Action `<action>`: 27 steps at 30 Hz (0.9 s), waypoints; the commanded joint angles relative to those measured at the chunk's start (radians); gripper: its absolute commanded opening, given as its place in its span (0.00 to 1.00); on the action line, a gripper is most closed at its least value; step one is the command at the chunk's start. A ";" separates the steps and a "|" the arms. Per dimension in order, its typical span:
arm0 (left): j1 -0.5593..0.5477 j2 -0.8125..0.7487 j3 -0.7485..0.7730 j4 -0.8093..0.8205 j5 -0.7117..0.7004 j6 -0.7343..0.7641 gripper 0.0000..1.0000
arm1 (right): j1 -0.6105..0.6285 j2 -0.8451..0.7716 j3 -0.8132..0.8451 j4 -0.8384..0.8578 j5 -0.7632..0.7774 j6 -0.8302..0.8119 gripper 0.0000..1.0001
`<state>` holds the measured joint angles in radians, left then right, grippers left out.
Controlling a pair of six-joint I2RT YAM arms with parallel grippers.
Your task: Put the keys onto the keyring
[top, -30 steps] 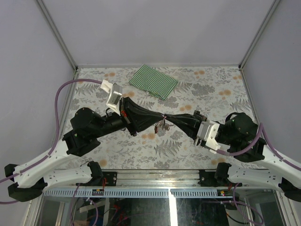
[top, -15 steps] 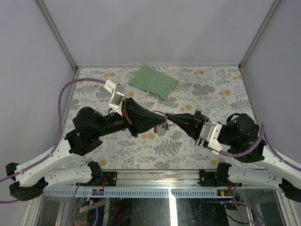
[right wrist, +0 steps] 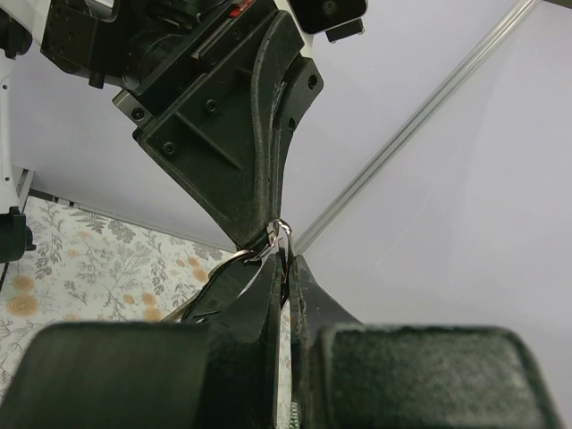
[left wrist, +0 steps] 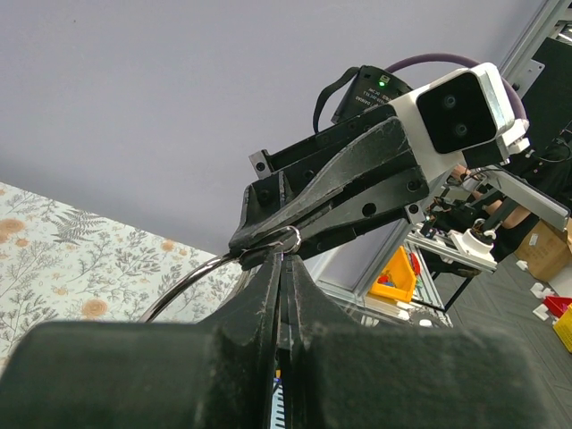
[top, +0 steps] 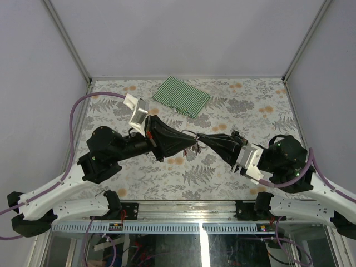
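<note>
Since the keyring (top: 193,146) hangs in mid-air between the two arms, over the middle of the desk (top: 222,173), we judge the threading to be under way rather than finished. It is thin, bright silver wire: the wrist views show one small loop at the very tips and a larger loop curving away below it. The left jaws and the right jaws are each pressed together, meeting tip to tip, and each pinches that wire. A few small bits (top: 195,149) dangle under the keyring, too small for us to tell keys from tag, so we cannot say whether either key is on yet. We pick out no key lying apart on the desk. What is left, in our judgement, is to work a key's hole along the coil until it sits fully on. The jaws are matt black wedges tapering to narrow tips. The desk wears a pale floral print, and a green-and-white striped cloth (top: 181,96) lies near its far edge, well apart.
</note>
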<state>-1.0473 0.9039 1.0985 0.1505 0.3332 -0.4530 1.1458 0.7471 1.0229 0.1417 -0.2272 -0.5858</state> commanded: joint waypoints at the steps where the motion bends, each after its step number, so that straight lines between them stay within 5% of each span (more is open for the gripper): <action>1: -0.005 -0.002 0.010 0.070 0.027 -0.002 0.00 | 0.006 -0.021 0.014 0.051 0.042 -0.033 0.00; 27: -0.005 -0.001 0.017 0.026 -0.001 0.002 0.00 | 0.007 -0.009 0.043 -0.124 0.182 -0.262 0.00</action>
<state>-1.0466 0.9115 1.0985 0.1287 0.3149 -0.4522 1.1526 0.7357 1.0275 0.0269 -0.1513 -0.7792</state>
